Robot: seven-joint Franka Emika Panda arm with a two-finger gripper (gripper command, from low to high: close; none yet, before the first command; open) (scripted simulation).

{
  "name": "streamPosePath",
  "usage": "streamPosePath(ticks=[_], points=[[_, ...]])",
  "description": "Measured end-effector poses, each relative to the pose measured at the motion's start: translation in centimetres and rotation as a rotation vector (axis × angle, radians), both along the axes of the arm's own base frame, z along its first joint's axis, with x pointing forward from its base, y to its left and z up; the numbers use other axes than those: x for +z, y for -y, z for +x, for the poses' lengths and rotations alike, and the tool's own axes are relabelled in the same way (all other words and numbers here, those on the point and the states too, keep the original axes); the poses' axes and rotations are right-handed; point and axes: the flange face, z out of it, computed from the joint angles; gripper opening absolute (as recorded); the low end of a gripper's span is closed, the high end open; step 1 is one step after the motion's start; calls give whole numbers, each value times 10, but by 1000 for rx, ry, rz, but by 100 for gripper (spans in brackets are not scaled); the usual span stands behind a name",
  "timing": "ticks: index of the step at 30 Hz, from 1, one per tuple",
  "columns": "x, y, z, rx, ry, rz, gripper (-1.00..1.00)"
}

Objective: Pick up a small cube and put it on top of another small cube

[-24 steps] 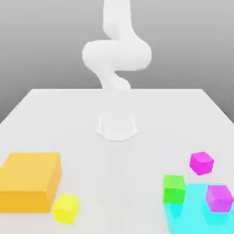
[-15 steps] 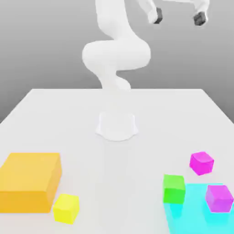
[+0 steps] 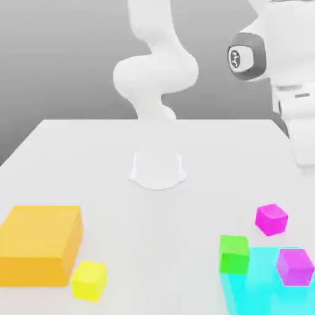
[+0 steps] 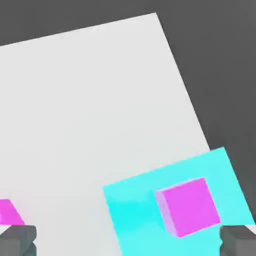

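While the fingers (image 4: 17, 240) stood wide apart and empty, the small cube (image 3: 271, 219) lay on the white surface (image 3: 123, 184). It was just beside the cyan block (image 3: 255, 289) (a duller purple cube (image 3: 295, 266) sat on that block).

The cyan block (image 3: 264, 286) and arm (image 3: 289, 74) run past the frame.
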Motion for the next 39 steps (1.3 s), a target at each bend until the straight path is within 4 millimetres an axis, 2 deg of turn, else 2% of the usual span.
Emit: streamPosePath(ticks=[5,8,15,16,23,30,32,39], points=[[-66,-24,-57,282,-41,-107,0],[-100,-28,-91,443,-58,-171,0],[-163,-24,-93,470,-63,-189,0],[-171,-23,-93,470,-65,-189,-100],[-172,-23,-94,470,-66,-191,-100],[-117,-23,-94,470,-65,-192,-100],[-104,-23,-73,426,-71,-189,-100],[-54,-16,30,239,-88,-179,-100]])
